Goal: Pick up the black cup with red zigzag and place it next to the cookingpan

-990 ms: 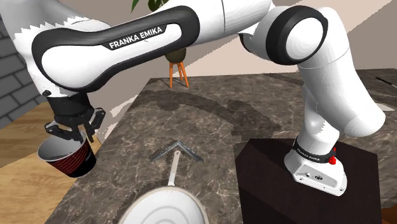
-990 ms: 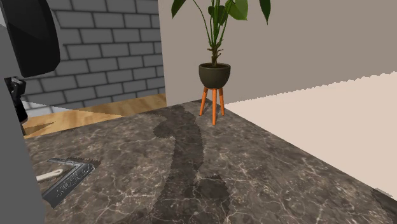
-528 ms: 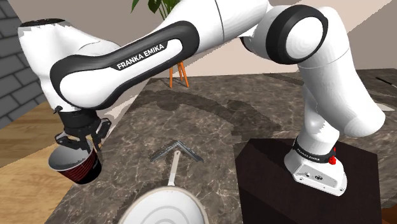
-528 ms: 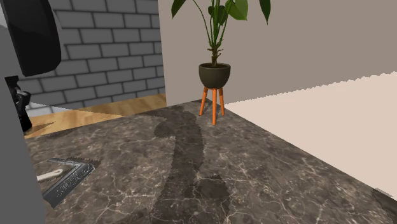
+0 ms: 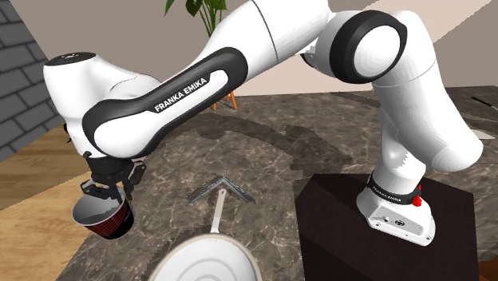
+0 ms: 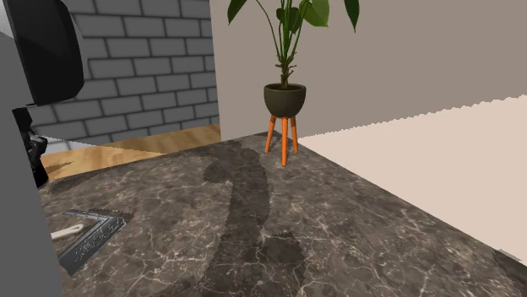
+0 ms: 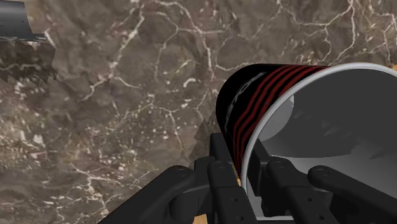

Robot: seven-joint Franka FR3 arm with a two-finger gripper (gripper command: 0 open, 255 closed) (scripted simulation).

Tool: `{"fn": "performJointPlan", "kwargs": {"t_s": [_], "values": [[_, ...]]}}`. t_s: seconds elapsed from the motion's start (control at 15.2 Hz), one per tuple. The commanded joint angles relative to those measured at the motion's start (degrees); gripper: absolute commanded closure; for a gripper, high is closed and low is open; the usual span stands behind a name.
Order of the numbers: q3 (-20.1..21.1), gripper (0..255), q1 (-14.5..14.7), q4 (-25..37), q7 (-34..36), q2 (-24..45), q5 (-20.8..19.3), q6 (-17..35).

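The black cup (image 5: 105,219) with red zigzag bands and a pale grey inside hangs tilted from my gripper (image 5: 108,194), which is shut on its rim. In the wrist view one finger (image 7: 222,160) presses the cup's (image 7: 256,105) outer wall and the other sits inside the rim. The cup is low over the dark marble counter (image 5: 263,152), near the counter's edge on the shoulder view's left. The cooking pan (image 5: 206,262) is a pale round pan with a long handle (image 5: 217,209); it lies just right of the cup in the shoulder view.
A grey angular piece (image 5: 220,189) lies at the far end of the pan handle, seen also as a grey angular piece (image 6: 95,234) in the second exterior view. My dark stand (image 5: 375,239) is at the lower right. A potted plant (image 6: 285,94) on orange legs stands at the far end of the counter, on top of it.
The gripper has carried the cup downward and toward the shoulder view's right, closer to the counter and the pan. The arm's forearm swung the same way.
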Motion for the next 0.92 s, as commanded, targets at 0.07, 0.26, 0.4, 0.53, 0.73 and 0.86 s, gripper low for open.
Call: {"fn": "performJointPlan", "kwargs": {"t_s": [0.07, 0.26, 0.4, 0.53, 0.73, 0.86], "values": [[-0.1, 255, 0.1, -1.5, 0.2, 0.5, -0.2, 2.1], [-0.2, 255, 0.1, -2.7, 0.4, 1.2, -0.3, 4.0], [-0.2, 255, 0.1, -2.7, 0.4, 1.2, -0.3, 4.0], [-0.2, 255, 0.1, -2.7, 0.4, 1.2, -0.3, 4.0], [-0.2, 255, 0.1, -2.7, 0.4, 1.2, -0.3, 4.0], [-0.2, 0, 0.1, -2.8, 0.4, 1.2, -0.3, 4.0]]}}
